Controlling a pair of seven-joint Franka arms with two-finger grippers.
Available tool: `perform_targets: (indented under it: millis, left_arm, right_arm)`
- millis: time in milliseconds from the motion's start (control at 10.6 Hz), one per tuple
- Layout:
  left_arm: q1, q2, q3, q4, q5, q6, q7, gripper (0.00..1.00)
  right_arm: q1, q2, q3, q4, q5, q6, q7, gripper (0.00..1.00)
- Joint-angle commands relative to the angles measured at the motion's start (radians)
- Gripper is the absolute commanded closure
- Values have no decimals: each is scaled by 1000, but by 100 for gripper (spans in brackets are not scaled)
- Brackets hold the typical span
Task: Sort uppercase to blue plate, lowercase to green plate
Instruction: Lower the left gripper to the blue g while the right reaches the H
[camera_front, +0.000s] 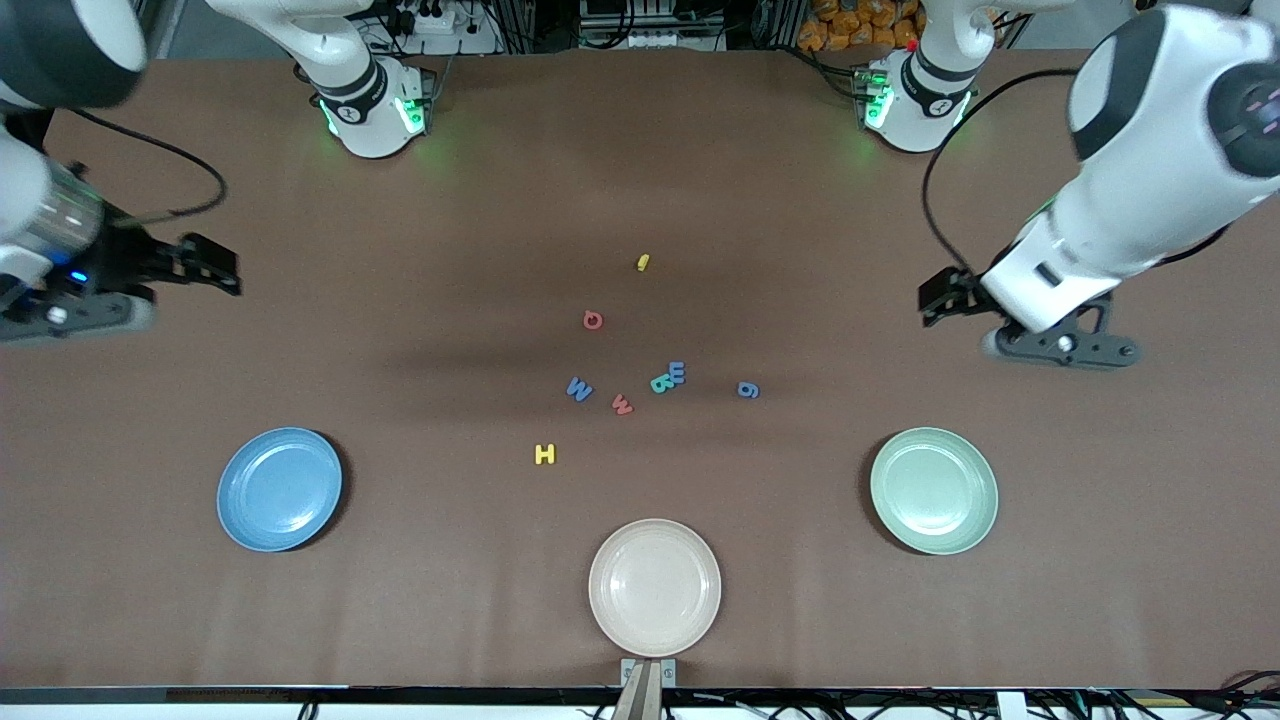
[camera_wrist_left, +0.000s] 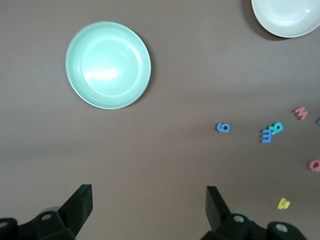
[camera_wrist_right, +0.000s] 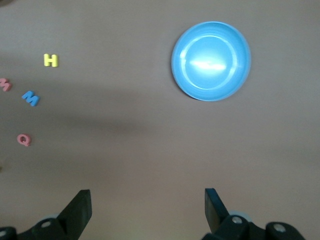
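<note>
The blue plate (camera_front: 278, 489) (camera_wrist_right: 211, 60) and the green plate (camera_front: 933, 490) (camera_wrist_left: 108, 65) sit empty near the front camera. The letters lie loose mid-table: yellow H (camera_front: 545, 454) (camera_wrist_right: 50, 60), blue M (camera_front: 579, 389) (camera_wrist_right: 30, 98), teal R (camera_front: 661, 383) touching blue m (camera_front: 677, 373), red Q (camera_front: 593, 319), red w (camera_front: 622, 404), blue g (camera_front: 748, 390) (camera_wrist_left: 223, 127) and the tiny yellow letter (camera_front: 643, 262). My right gripper (camera_front: 212, 266) (camera_wrist_right: 148, 207) hangs open and empty over bare table at its end. My left gripper (camera_front: 942, 294) (camera_wrist_left: 149, 205) hangs open and empty over bare table above the green plate's side.
An empty beige plate (camera_front: 654, 587) sits at the table's front edge, midway between the two other plates. The brown table (camera_front: 450, 250) stretches between the arm bases and the letters. Cables trail from both wrists.
</note>
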Motion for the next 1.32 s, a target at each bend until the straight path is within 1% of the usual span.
perform_targets:
  millis: [0, 95, 189, 378, 473, 756, 945, 1040, 1134, 1229]
  left_arm:
    - [-53, 55, 2, 0, -6, 38, -129, 0]
    - [-58, 82, -1, 0, -7, 61, -188, 0]
    - [-84, 109, -3, 2, -7, 84, -268, 0]
    - [-119, 171, -1, 6, -6, 149, -532, 0]
    - [-124, 197, -3, 6, -4, 182, -634, 0]
    - [-164, 288, -3, 5, 11, 245, -854, 0]
    - [-212, 357, -3, 6, 11, 324, -1074, 0]
    - [-240, 400, 0, 8, 13, 381, -1208, 0]
    - [-257, 431, 0, 8, 25, 421, -1294, 0]
    - [-259, 449, -1, 8, 40, 450, -1365, 0]
  right_arm:
    - [70, 224, 1, 220, -13, -16, 64, 0]
    - [113, 316, 1, 304, -13, 4, 124, 0]
    - [147, 384, 0, 355, -14, 45, 173, 0]
    - [178, 461, 1, 359, -13, 137, 205, 0]
    - [181, 492, 3, 359, -7, 189, 215, 0]
    - [261, 576, 0, 343, 2, 348, 229, 0]
    - [319, 648, -3, 330, -7, 416, 316, 0]
    - [362, 694, -17, 328, -14, 457, 384, 0]
    - [374, 722, -21, 317, -42, 490, 422, 0]
    - [374, 726, -22, 282, -45, 543, 431, 0]
